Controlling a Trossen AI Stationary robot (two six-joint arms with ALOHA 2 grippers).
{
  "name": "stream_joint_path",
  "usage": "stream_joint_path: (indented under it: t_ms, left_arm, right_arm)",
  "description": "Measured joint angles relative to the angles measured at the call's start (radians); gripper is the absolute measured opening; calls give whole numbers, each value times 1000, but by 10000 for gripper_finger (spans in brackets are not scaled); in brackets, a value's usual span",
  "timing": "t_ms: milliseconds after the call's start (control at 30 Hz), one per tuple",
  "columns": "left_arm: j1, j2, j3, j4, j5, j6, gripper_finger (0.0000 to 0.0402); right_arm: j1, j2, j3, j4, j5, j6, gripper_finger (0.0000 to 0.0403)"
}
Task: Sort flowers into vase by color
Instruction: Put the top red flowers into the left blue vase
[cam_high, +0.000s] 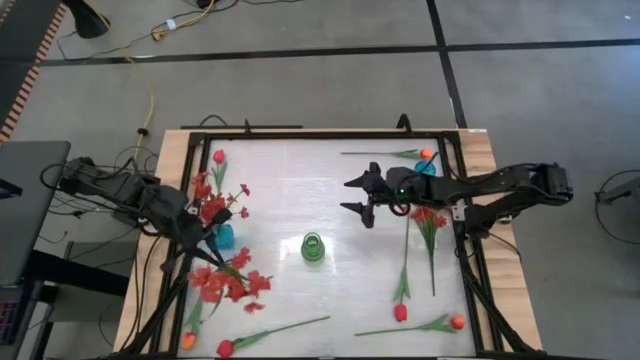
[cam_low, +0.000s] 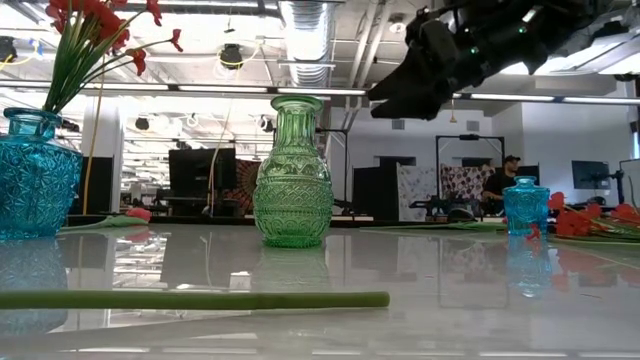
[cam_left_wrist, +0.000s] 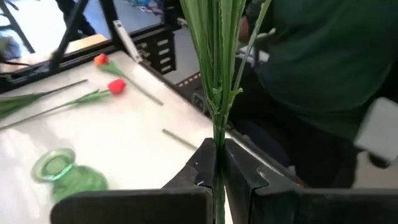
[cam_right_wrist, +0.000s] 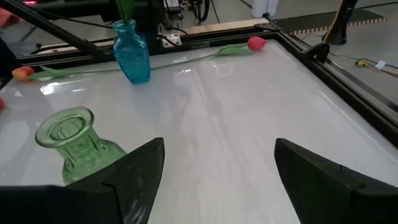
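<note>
Two end effectors observed: left end effector (cam_left_wrist: 219, 171) clenched on red spray stems (cam_left_wrist: 217, 74) above blue vase (cam_high: 223, 236), nine o'clock; right end effector (cam_high: 364, 196) released, over bench (cam_high: 300, 200) centre.

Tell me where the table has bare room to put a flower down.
Bare room: between the green vase and the far rim, under the open right pincer. Crowded: red sprays round the left blue vase, tulips along the right side.
</note>
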Motion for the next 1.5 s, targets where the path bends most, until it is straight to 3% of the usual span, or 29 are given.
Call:
stream_joint_path:
  t_ms: [267,500,567,733,1067,1500]
  left_arm:
    - [-1,-193,-144,-1,-91,27,0]
    - [-1,-295,-193,-7,-157,87,0]
    - [-1,-300,-194,39,-149,122,0]
    - [-1,-300,-193,196,-8,186,0]
    - [-1,-306,-193,182,30,120,0]
    - [-1,-306,-193,23,-70,81,0]
  right_arm:
    - [2,1,1,53,0,59,329]
    - [2,3,1,67,0,63,329]
    - [2,3,1,73,0,63,329]
    - [1,3,1,84,0,63,329]
    - [1,3,1,89,0,62,329]
    - [1,3,1,89,0,62,329]
